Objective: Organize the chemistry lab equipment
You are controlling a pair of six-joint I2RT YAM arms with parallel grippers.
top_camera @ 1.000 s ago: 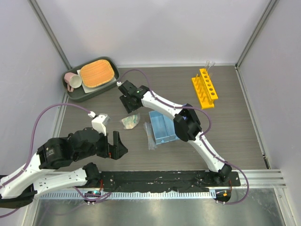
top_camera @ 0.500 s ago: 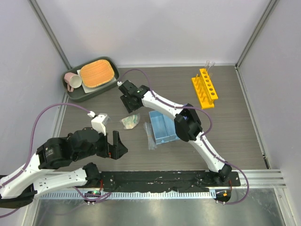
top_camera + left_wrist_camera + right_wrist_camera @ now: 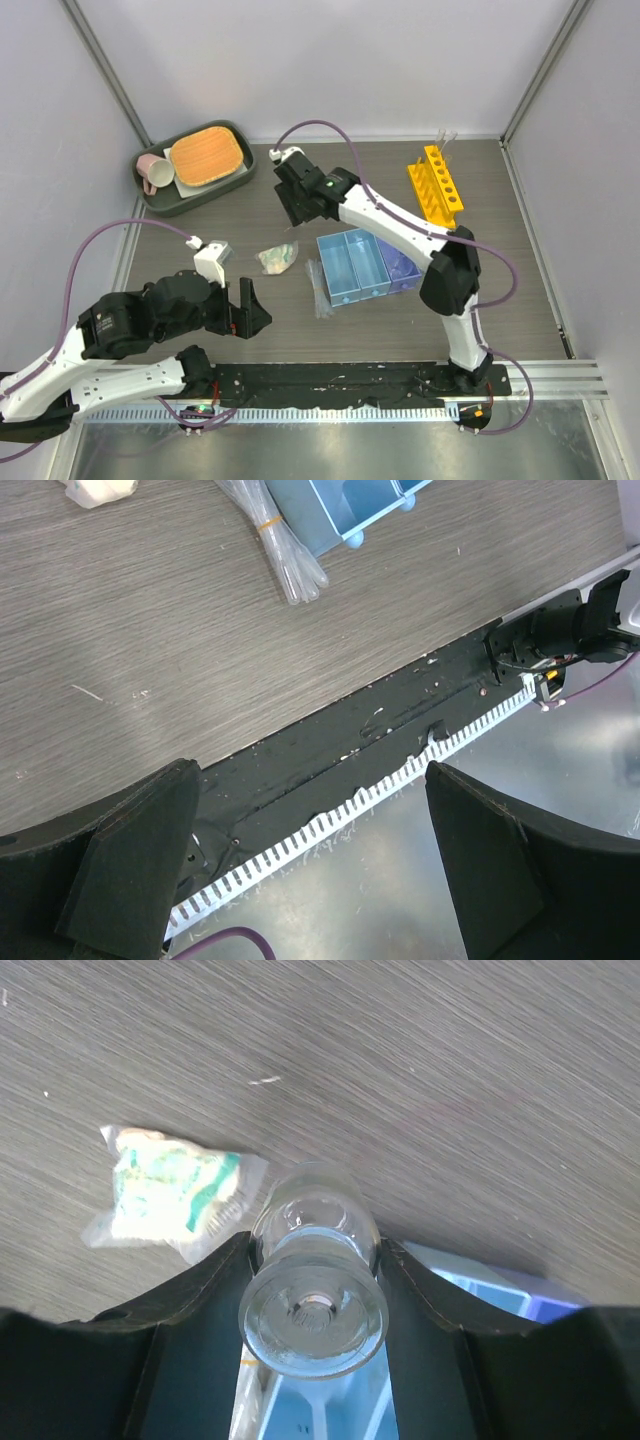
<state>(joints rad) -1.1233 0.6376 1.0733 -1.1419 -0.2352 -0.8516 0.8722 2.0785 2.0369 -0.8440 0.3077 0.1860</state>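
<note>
My right gripper (image 3: pixel 300 205) is shut on a small clear beaker (image 3: pixel 313 1290) and holds it above the table, just left of the blue three-compartment tray (image 3: pixel 352 262); the tray's corner shows under the beaker (image 3: pixel 500 1285). The clear pipette bundle (image 3: pixel 318 290) lies against the tray's left side and also shows in the left wrist view (image 3: pixel 275 535). The yellow-orange rack (image 3: pixel 436 186) stands at the far right with thin clear tubes (image 3: pixel 445 136) at its far end. My left gripper (image 3: pixel 250 310) is open and empty near the front edge (image 3: pixel 315 870).
A green-and-white packet (image 3: pixel 277 257) lies left of the blue tray, left of the beaker in the right wrist view (image 3: pixel 170 1192). A grey tray (image 3: pixel 195 190) with an orange pad and a pink mug (image 3: pixel 152 172) sits at the far left. The black base rail (image 3: pixel 340 380) runs along the front.
My right arm has swung to the right and away from the packet, so the whole blue tray now shows. The left arm has not moved.
</note>
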